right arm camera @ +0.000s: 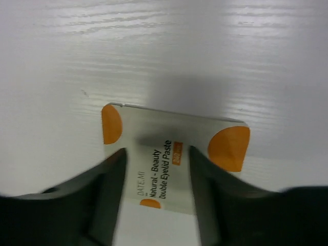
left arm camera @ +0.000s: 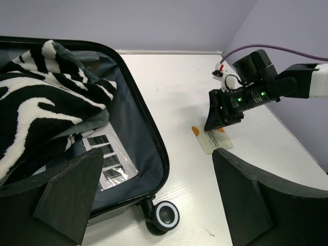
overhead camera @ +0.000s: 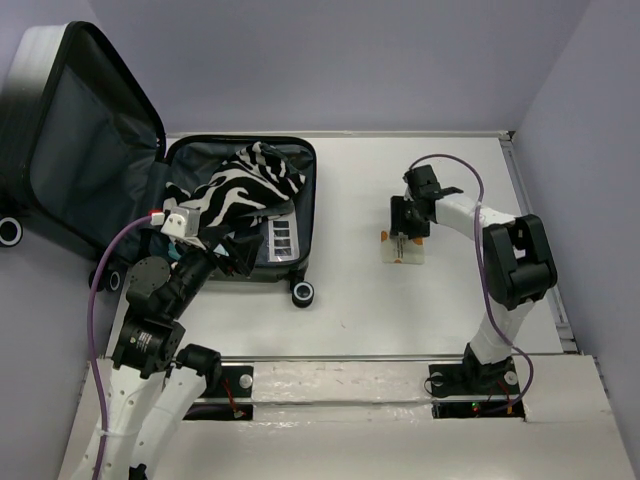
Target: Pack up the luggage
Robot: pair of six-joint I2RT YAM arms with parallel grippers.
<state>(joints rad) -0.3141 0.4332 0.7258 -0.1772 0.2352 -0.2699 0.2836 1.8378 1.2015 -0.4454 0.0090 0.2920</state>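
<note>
Grey fabric lines the open luggage (overhead camera: 85,150), which takes up the far left corner of the surface (overhead camera: 370,320). Its lid stands raised toward the left wall, and the base lies flat with its rim facing up. A zebra-striped cloth (overhead camera: 245,185) is heaped across the far part of the base and reaches close to the right rim. On the lining at the near right corner lies a clear packet (overhead camera: 283,240) of black strips.

The left gripper (overhead camera: 235,252) hovers over the near rim of the base, its jaws spread wide with nothing between them. A black wheel (overhead camera: 303,292) juts from the near right corner onto the surface.

Right of the rim runs a bare white band of surface, then a small flat box (overhead camera: 402,250) with orange corners, well apart from the luggage. The right gripper (overhead camera: 405,235) points down at it. Its jaws are part-way apart, over the printed middle of the box top, and the box ends reach past both. Whether they touch it cannot be told.

Bare surface continues from the box to the far wall. The right arm (overhead camera: 515,260) bends close to the surface's right edge.
</note>
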